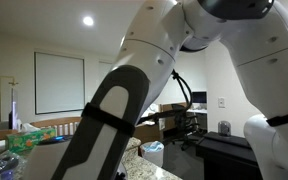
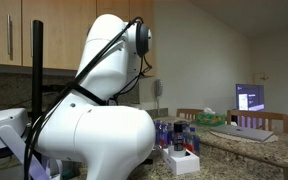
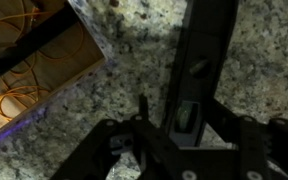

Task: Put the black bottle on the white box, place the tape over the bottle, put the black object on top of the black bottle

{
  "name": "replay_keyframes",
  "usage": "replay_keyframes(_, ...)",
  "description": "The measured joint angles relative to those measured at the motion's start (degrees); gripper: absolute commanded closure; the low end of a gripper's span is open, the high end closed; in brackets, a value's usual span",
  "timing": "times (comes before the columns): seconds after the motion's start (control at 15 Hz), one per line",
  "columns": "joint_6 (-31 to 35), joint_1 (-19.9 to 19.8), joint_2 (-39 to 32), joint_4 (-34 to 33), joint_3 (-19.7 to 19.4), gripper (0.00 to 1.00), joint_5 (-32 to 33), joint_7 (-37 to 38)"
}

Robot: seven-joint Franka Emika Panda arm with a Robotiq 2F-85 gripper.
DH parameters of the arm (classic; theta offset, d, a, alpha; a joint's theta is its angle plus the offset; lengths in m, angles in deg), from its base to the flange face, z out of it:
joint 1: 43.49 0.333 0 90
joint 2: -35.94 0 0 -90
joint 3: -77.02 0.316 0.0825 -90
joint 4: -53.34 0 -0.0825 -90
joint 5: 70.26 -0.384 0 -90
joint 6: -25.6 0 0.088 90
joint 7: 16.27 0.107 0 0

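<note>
Arm (image 1: 149, 55) bends low over the granite counter (image 3: 134, 95). Gripper (image 3: 184, 158) faces down with fingers spread, straddling a long dark object (image 3: 202, 50) at frame centre. Black bottle is in the white box.

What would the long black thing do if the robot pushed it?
The black object looks flat and straight-edged, so it would probably slide, not roll. It looks stiff, likely keeping its shape when lifted. The speckled counter looks smooth, so it may skid easily.

ceiling light (image 1: 88, 20) on; shaded window (image 1: 59, 83); wood cabinets (image 2: 54, 30); granite counter (image 3: 134, 70)
</note>
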Motion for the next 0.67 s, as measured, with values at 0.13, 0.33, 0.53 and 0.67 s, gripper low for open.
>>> replay_keyframes(0.13,0.24,0.29,-0.01,0.01,-0.32,0.0,0.01,0.0)
replay_keyframes(0.33,0.69,1.09,-0.03,0.01,-1.14,0.0,0.23,0.0)
replay_keyframes(0.53,1.9,2.53,-0.03,0.02,-2.45,0.0,1.57,0.94)
replay_keyframes(0.67,2.43,3.56,-0.03,0.02,-3.39,0.0,2.21,1.69)
